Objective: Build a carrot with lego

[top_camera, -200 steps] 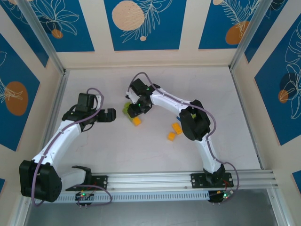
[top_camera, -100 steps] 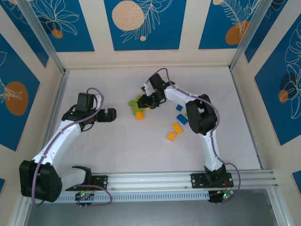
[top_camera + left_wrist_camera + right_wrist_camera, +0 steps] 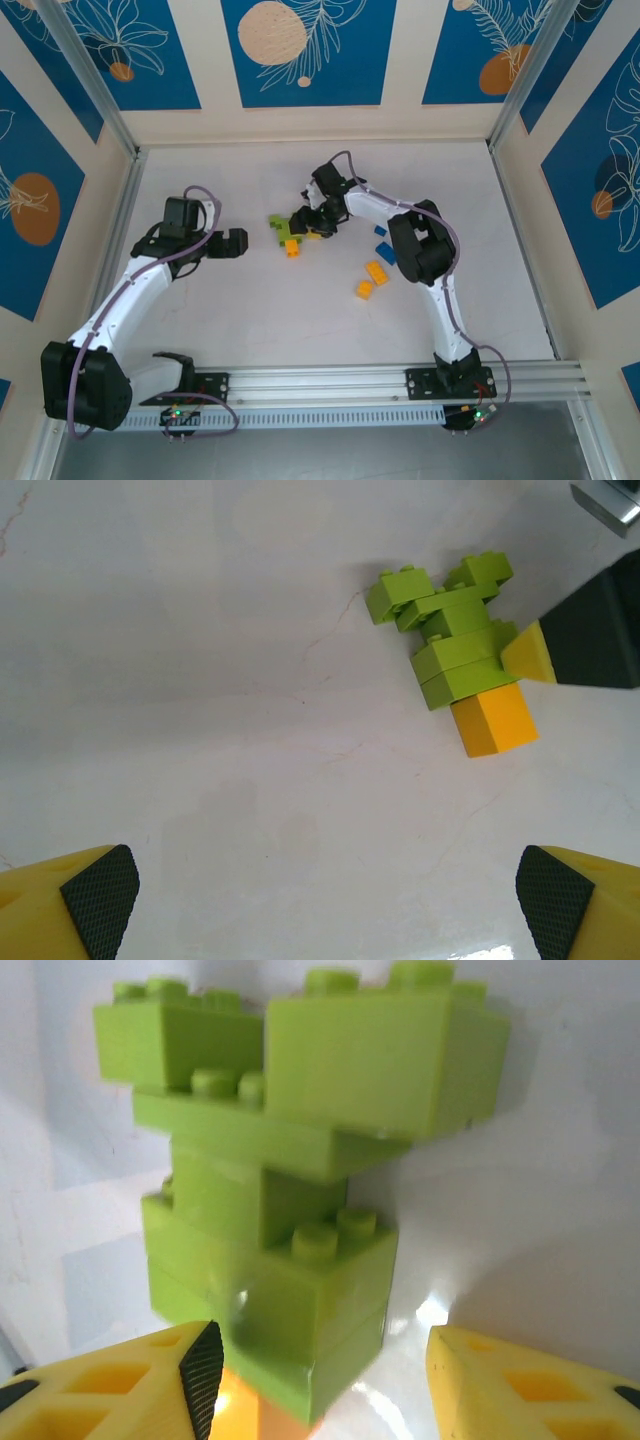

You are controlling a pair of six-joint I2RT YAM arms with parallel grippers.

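A stack of lime green lego [image 3: 281, 227] with an orange brick [image 3: 291, 248] on its near end lies flat on the white table, mid-left. My right gripper [image 3: 309, 225] sits just right of it, open. In the right wrist view the green stack [image 3: 290, 1150] stands between the yellow fingers; the orange brick [image 3: 235, 1410] peeks out beneath, and a clear gap separates the right finger [image 3: 520, 1385] from the stack. My left gripper [image 3: 233, 244] is wide open to the stack's left, nothing between its fingers. The left wrist view has the green stack [image 3: 450, 630] and orange brick [image 3: 493, 720] ahead.
Two loose orange bricks [image 3: 377, 272] [image 3: 364, 290] and two blue bricks [image 3: 381, 230] [image 3: 387, 254] lie right of centre, under the right arm's reach. Cream walls with blue patterned panels close in the table on three sides. A metal rail [image 3: 330, 378] runs along the near edge.
The right gripper swung right and back with the green stack, then spread its jaws and let the stack go on the table. The left arm has not moved.
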